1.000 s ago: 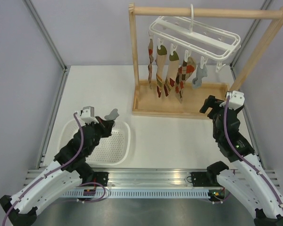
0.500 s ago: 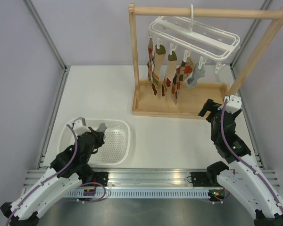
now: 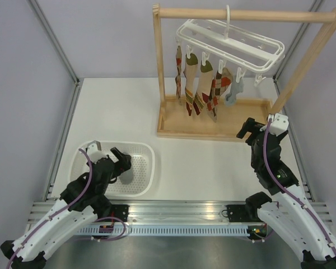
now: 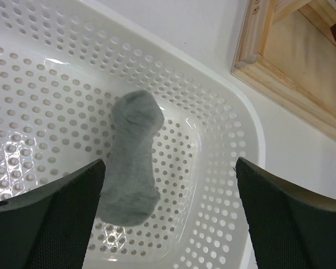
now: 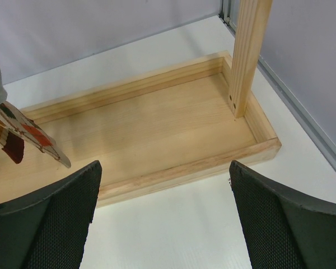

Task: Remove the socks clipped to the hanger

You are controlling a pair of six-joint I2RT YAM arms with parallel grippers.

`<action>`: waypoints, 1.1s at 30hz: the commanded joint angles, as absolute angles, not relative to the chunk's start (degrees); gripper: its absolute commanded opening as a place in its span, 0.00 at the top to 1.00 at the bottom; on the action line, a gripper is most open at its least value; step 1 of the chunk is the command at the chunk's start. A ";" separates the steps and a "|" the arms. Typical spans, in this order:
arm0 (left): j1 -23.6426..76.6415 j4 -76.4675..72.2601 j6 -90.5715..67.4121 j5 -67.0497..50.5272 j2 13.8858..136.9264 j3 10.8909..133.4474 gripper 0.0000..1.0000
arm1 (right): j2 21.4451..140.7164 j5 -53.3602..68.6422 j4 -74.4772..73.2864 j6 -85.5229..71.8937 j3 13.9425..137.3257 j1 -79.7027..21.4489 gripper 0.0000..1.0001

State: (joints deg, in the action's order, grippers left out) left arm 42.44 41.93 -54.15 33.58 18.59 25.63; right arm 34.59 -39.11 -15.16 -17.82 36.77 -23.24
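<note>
My left gripper [image 4: 169, 168] hangs spread wide and empty over the basket [image 4: 243, 112], where one grey sock [image 4: 133, 159] lies flat. My right gripper [image 5: 163, 168], jaws just as wide and holding nothing, hovers at the near edge of the rack [image 5: 157, 134]. The risk I see is in the next pull: the hanger [image 3: 229, 39] hangs by a single hook from the rack's top bar, so a sideways tug could swing or unhook it, and a shallow pinch could slip off the fabric. The socks [image 3: 204, 89] dangle from its clips in a tight row, five or six I think, since they overlap too much to count. Most are patterned red, brown and cream, with one plain grey-blue at the right end.
</note>
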 commanded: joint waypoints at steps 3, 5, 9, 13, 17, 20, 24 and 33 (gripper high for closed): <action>42.19 42.98 -56.16 35.07 19.42 26.81 0.00 | 34.01 -39.90 -13.88 -17.84 37.00 -22.76 0.02; 42.19 43.24 -56.16 35.24 18.90 26.81 0.00 | 33.84 -39.99 -14.15 -17.84 37.00 -22.76 0.02; 42.19 43.16 -55.55 36.47 17.84 27.86 0.00 | 33.49 -39.81 -14.33 -17.75 36.83 -22.68 0.02; 42.19 40.09 -52.15 37.62 19.07 29.53 0.00 | 34.19 -39.11 -14.24 -18.19 37.09 -22.50 0.02; 42.19 27.54 -42.91 30.45 22.75 30.41 0.00 | 35.15 -38.15 -13.80 -18.54 37.35 -22.06 0.02; 42.19 11.90 -35.70 21.92 27.93 29.53 0.00 | 36.03 -36.48 -13.36 -18.63 37.27 -21.45 0.02; 42.45 0.27 -31.56 7.42 42.07 33.91 0.00 | 37.18 -34.19 -13.10 -18.37 37.79 -19.95 0.02; 55.54 -13.44 -18.20 4.84 71.17 57.28 0.00 | 40.68 -23.39 -12.75 -17.58 40.78 -9.24 0.02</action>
State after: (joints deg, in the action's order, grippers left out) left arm 52.31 -4.03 -26.59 8.05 66.48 49.45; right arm 39.40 -29.15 -14.35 -17.78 37.67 -12.36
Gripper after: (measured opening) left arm 0.995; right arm 0.982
